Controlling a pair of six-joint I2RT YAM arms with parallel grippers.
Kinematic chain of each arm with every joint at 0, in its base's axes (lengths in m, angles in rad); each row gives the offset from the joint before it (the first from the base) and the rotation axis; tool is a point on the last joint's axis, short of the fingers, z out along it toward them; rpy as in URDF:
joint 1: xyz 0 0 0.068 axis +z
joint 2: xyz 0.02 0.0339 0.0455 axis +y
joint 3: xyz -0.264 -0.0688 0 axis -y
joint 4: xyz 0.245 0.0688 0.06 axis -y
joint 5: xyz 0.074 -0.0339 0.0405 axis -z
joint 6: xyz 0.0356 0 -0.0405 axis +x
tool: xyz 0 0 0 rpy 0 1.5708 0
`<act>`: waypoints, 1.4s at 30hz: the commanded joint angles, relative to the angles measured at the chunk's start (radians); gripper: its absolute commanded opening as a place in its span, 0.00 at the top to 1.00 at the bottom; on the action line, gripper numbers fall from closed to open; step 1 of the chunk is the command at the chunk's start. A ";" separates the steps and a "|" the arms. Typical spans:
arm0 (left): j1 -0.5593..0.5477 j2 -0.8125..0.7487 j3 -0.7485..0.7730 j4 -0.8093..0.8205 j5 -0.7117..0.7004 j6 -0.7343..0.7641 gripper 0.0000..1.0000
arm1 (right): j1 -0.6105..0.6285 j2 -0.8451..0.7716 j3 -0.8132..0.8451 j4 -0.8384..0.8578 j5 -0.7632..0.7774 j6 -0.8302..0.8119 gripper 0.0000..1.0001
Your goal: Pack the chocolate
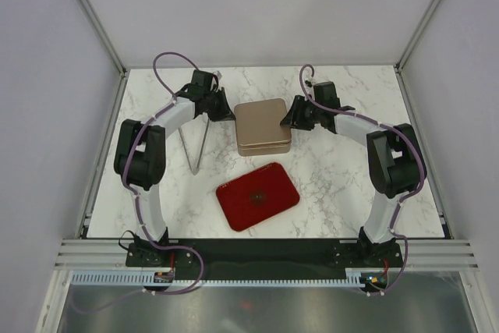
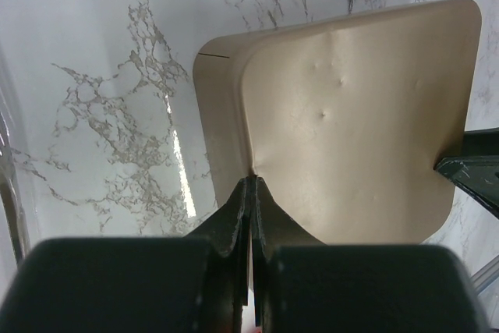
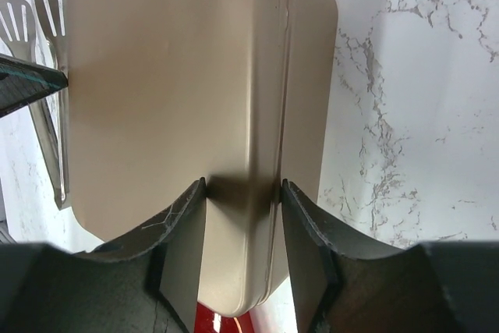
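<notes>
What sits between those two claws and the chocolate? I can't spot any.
No chocolate shows in any view. A beige tin, lid on, lies between the grippers: the shut left gripper sits at its left side, the right gripper straddles its right edge. Whether chocolate is inside cannot be told.

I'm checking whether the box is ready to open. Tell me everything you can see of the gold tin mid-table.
The gold tin is a shallow, square box with rounded corners, matte champagne metal by its look, its lid on and marked by a few small dents. It lies flat on the marble table, behind the red tray. The shut left gripper touches its left edge with its tips; the right gripper straddles its right edge, grip unclear.
</notes>
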 commanded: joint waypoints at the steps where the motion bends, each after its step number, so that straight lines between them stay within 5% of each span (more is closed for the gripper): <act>1: -0.024 -0.039 -0.033 0.046 0.053 -0.051 0.98 | 0.007 -0.006 -0.028 0.001 0.007 -0.014 0.55; 9: -0.024 -0.090 -0.059 0.040 0.007 -0.042 0.98 | 0.001 -0.031 -0.031 -0.004 0.013 -0.016 0.69; 14: -0.023 -0.130 -0.087 0.017 -0.097 -0.032 0.94 | 0.001 -0.057 -0.046 -0.004 0.035 -0.053 0.69; 30: -0.024 -0.123 -0.147 0.025 0.004 -0.022 0.89 | -0.002 -0.066 -0.083 -0.079 0.079 -0.073 0.55; 35: -0.026 -0.134 -0.185 0.039 0.019 -0.031 0.89 | -0.002 -0.071 -0.113 -0.085 0.092 -0.082 0.68; 42: -0.026 -0.166 -0.240 0.074 0.056 -0.047 0.84 | -0.002 -0.085 -0.178 -0.035 0.063 -0.067 0.65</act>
